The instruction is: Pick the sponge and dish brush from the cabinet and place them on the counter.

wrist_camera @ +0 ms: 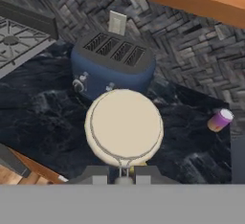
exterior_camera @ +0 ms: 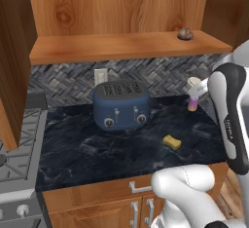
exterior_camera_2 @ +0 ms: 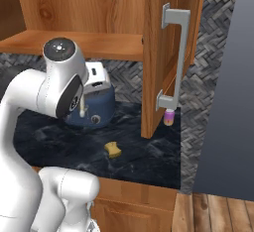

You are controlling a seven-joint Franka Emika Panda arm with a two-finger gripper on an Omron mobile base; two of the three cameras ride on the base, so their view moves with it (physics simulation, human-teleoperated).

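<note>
The sponge [exterior_camera: 171,142] already lies on the counter [exterior_camera: 78,149], at the toaster's [exterior_camera: 120,105] five o'clock. The fingers [wrist_camera: 123,171] are clenched on the brush [wrist_camera: 124,126], above the counter. Next: lower it, then release.

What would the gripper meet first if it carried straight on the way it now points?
Shut on the dish brush, the gripper points down at the counter just before the toaster. The brush head would probably touch stone first; depth is unclear.

Bare counter [exterior_camera: 87,154] lies in front of the toaster [exterior_camera: 120,105] — sponge [exterior_camera: 171,142] and jar [exterior_camera: 193,104] stand to its right.
</note>
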